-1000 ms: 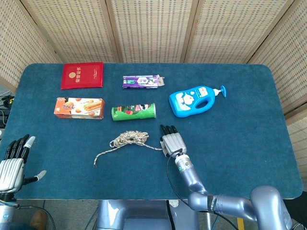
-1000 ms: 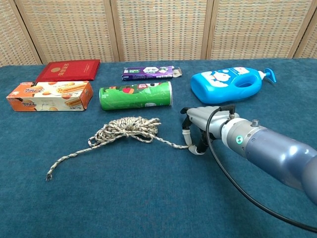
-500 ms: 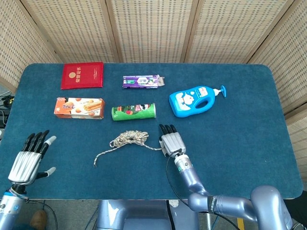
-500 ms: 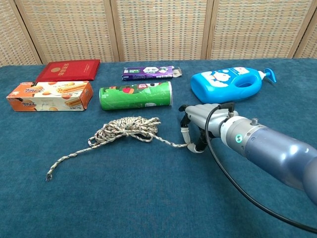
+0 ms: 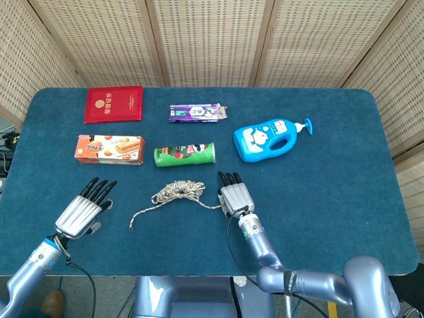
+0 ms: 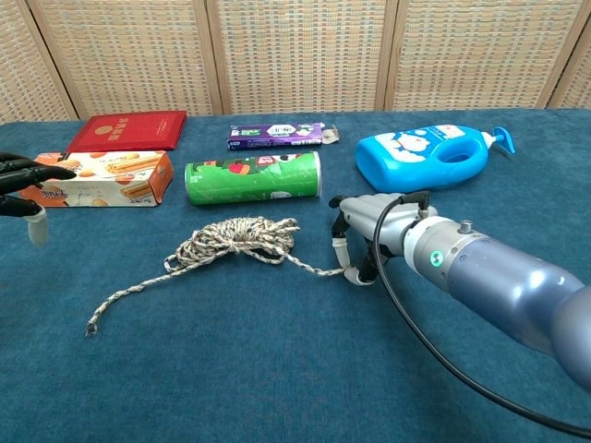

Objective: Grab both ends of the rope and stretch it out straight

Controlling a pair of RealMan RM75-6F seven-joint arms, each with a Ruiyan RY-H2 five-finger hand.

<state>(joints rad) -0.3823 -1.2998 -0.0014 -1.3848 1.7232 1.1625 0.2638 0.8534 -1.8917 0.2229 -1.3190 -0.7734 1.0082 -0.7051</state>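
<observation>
The rope lies as a loose coil in the middle of the blue table. One tail runs left and toward me to a free end. The other tail runs right to my right hand, whose thumb and a finger pinch that end against the cloth. My left hand hovers over the table left of the free end. Its fingers are spread and it holds nothing.
Behind the coil lies a green can. An orange biscuit box and a red booklet sit at the left, a purple pack at the back, and a blue pump bottle at the right.
My left hand has come in from the table's left edge, down and right toward the rope's free end. My right hand has shifted slightly left, taking the rope end with it.
</observation>
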